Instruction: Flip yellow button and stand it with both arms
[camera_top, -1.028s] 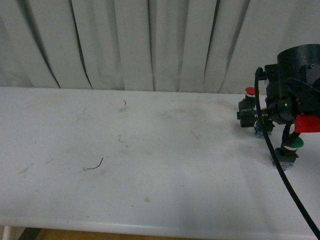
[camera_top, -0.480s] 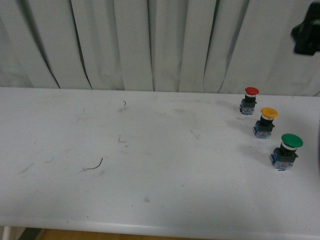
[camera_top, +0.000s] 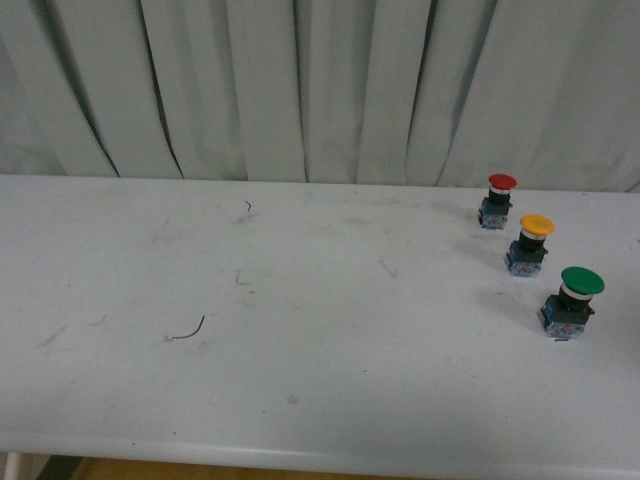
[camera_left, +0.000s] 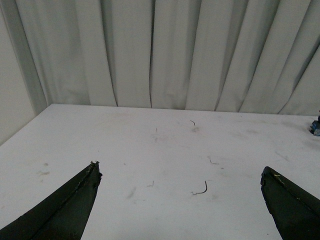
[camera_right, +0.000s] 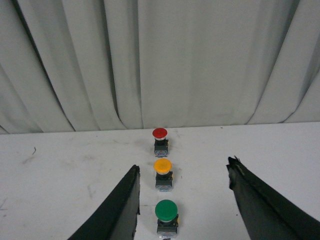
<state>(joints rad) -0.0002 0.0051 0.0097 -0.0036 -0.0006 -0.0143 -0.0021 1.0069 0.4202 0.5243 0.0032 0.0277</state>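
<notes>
The black arm part that showed at the upper right of the front view half a second ago is gone; a second ago the right arm covered the buttons. The three buttons have not moved. The yellow button (camera_top: 535, 243) stands upright, cap up, near the tabletop's (camera_top: 300, 330) far right corner, between the red button (camera_top: 499, 200) toward the far edge and the green button (camera_top: 573, 301) toward the near edge, each apart from the others.

Only the wrist views show the tools. The right tool (camera_right: 184, 172) has its jaws partly open, holding nothing, with the buttons lined up between them. The left tool (camera_left: 180, 172) is wide apart and empty, above the bare tabletop with a dark curved scrap (camera_left: 200, 190) on it.
</notes>
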